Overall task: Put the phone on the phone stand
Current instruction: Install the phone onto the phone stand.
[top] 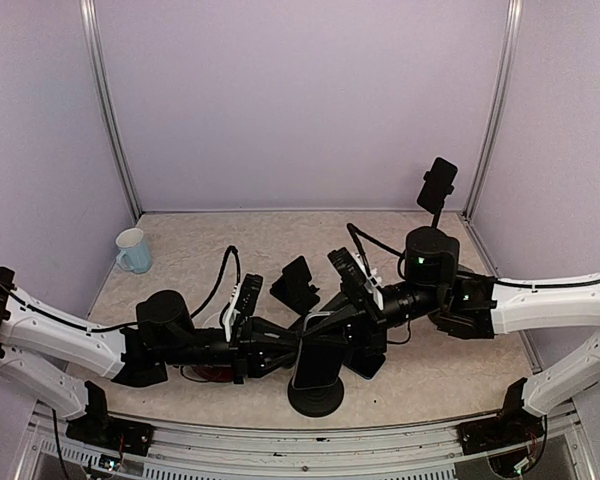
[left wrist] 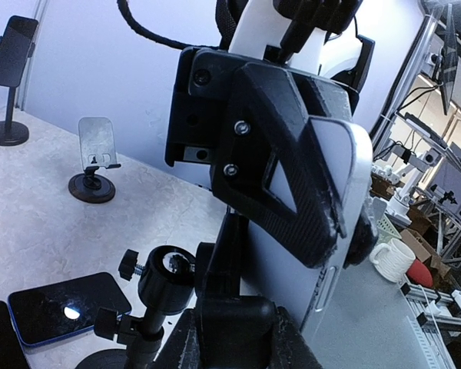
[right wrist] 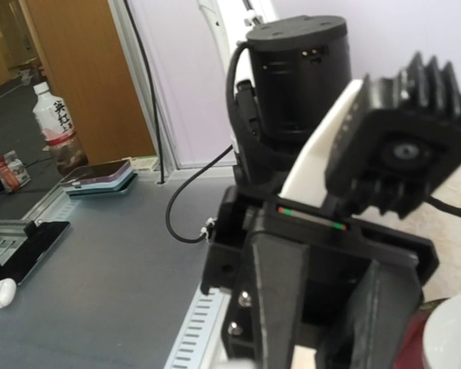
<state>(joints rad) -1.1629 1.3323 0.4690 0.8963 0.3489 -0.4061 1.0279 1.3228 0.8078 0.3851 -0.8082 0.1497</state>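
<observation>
The phone (top: 315, 367), pale with a light edge (left wrist: 311, 269), stands upright against the black phone stand (top: 315, 398) near the table's front middle. My left gripper (top: 283, 345) reaches in from the left. In the left wrist view its jaws (left wrist: 238, 330) are shut on the phone's side edge, above the ball joint (left wrist: 165, 278). My right gripper (top: 332, 326) comes in from the right, and its dark fingers (left wrist: 292, 165) are shut on the phone's upper edge. The right wrist view mostly shows the left gripper's body (right wrist: 315, 246), and the phone is nearly hidden there.
A pale mug (top: 133, 250) sits at back left. A tall stand holding a phone (top: 437, 185) is at back right. A small black folding stand (top: 296, 283) lies behind the grippers. Another phone (left wrist: 69, 304) lies flat, and a small silver-plate stand (left wrist: 98, 157) is nearby.
</observation>
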